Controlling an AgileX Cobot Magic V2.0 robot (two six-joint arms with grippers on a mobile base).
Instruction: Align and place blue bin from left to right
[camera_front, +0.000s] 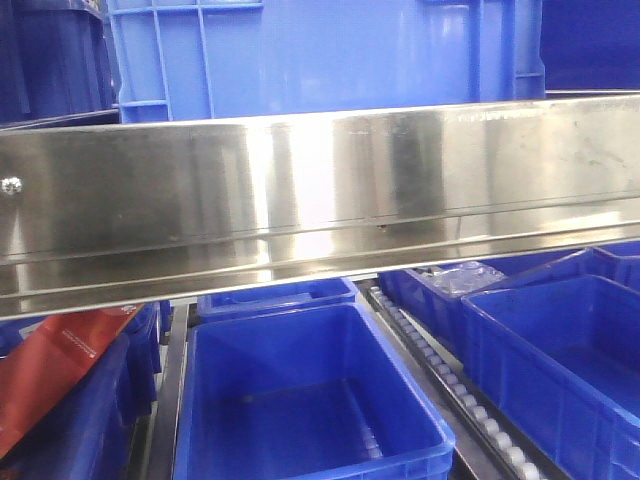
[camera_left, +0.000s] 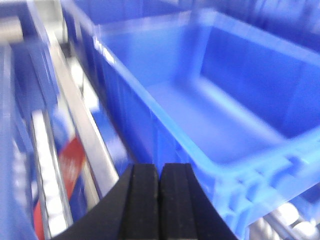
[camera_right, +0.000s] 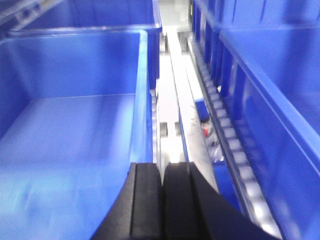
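A wide stainless steel shelf edge (camera_front: 320, 200) is spanning the whole front view, and a large bright blue bin (camera_front: 330, 55) with ribbed walls is sitting on the level above it, filling the top of the picture. Below the steel, several more blue crates are resting in lanes divided by roller tracks (camera_front: 455, 385): an empty centre crate (camera_front: 300, 400) is sitting straight ahead, a right crate (camera_front: 560, 370) is standing beside it across the rollers, and a red package (camera_front: 60, 365) is leaning out of a crate at far left. Pale print is showing on that package, but it is too small to read.

Neither arm is appearing in the front view, so how the upper bin is lying relative to either pincer cannot be told. In the left wrist view, the left gripper (camera_left: 160, 205) is hovering with its black pads pressed together on nothing, just off the near corner of a blurred blue crate (camera_left: 210, 115) to its right, with a steel rail (camera_left: 82, 125) to its left. In the right wrist view, the right gripper (camera_right: 162, 205) is likewise pinched together and empty, hanging over the right wall of an empty blue crate (camera_right: 75, 135), with a roller lane (camera_right: 220, 115) beside it.
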